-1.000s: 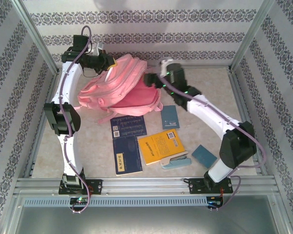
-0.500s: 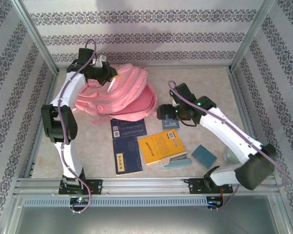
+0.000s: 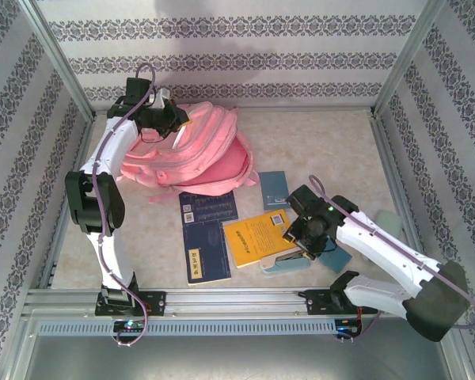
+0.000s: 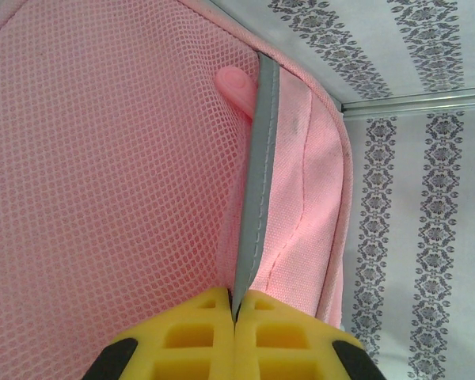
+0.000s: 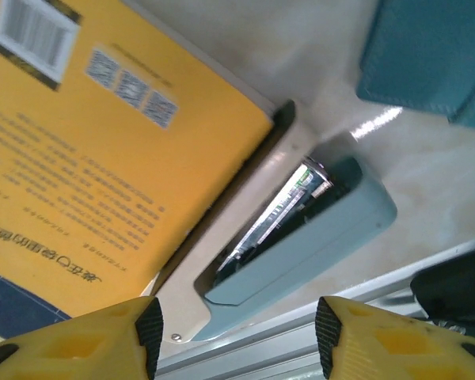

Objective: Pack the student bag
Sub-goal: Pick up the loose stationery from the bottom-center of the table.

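The student bag point(image 3: 202, 150), a big pink backpack, lies at the back left with its mouth facing the books. My left gripper point(image 3: 171, 119) is at the bag's top edge, and in the left wrist view it point(image 4: 236, 305) is shut on the grey trim strip point(image 4: 257, 198) beside pink mesh point(image 4: 103, 158). My right gripper point(image 3: 298, 245) hangs low over a pale blue stapler point(image 3: 285, 262) near the front rail. In the right wrist view its yellow fingers point(image 5: 239, 332) stand apart, with the stapler point(image 5: 317, 237) just beyond them and nothing between them.
A yellow book point(image 3: 257, 236) lies next to the stapler, with two dark blue books point(image 3: 208, 207) point(image 3: 205, 252) to its left. A small teal booklet point(image 3: 274, 188) lies behind it. A teal pad point(image 5: 427, 55) lies to the right. The aluminium front rail point(image 5: 301, 348) runs close by.
The right arm swung from the bag's mouth to the near right and came down over the stapler, its jaws narrowing. The bag's lifted flap sank a little.
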Controlling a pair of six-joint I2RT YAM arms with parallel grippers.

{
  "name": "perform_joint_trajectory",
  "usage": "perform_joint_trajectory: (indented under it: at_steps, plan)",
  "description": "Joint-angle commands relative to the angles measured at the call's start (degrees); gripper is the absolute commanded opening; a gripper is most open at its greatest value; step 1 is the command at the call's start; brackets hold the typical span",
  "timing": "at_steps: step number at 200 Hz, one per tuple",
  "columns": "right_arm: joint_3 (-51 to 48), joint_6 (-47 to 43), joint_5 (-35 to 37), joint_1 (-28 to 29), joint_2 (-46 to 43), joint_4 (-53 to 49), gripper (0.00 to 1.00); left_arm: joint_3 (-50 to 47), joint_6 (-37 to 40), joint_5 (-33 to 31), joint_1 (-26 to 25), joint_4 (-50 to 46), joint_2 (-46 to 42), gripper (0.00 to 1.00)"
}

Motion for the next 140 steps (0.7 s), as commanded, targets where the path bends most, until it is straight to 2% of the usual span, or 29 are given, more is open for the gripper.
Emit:
perform_joint_trajectory:
  at_steps: [1,31,140]
  plan:
    - [-2.9,13.6,1.5,1.3,-1.5,3.4,0.55,0.0,1.3,-1.1,0.2,1.9,-3.7,0.00]
    - [-4.6,17.8,4.4,1.9,-1.2,6.4,0.48,-0.2,1.4,-1.2,0.2,2.0,-4.1,0.00]
    - [-7.0,24.4,7.1,4.2,8.1,14.7,0.50,-0.7,1.2,-1.0,0.5,2.3,-4.5,0.00]
